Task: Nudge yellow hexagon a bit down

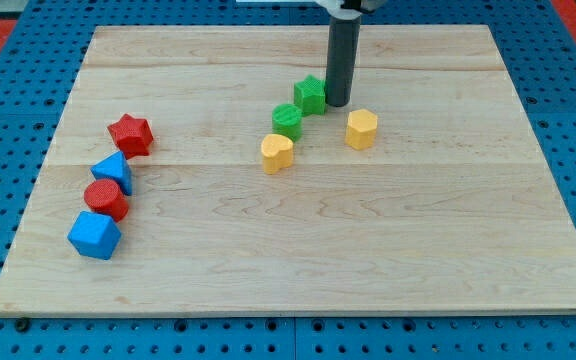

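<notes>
Nearest the view's bottom, at the left, sits a blue cube (pixel 94 235), with a red cylinder (pixel 106 199) touching it just above, then a blue triangular block (pixel 114 172) and a red star (pixel 130 134) higher still, the four forming a loose column on the wooden worktop (pixel 368 260). Around the middle, a yellow heart-shaped block (pixel 277 153) lies just below a green cylinder (pixel 287 121), and a green star (pixel 310 95) sits above that. My tip (pixel 337 104) rests just to the right of the green star, touching or nearly so. No claw exists on this arm, only the rod. The yellow hexagon (pixel 361 129) lies just below and slightly right of my tip, apart from it.
</notes>
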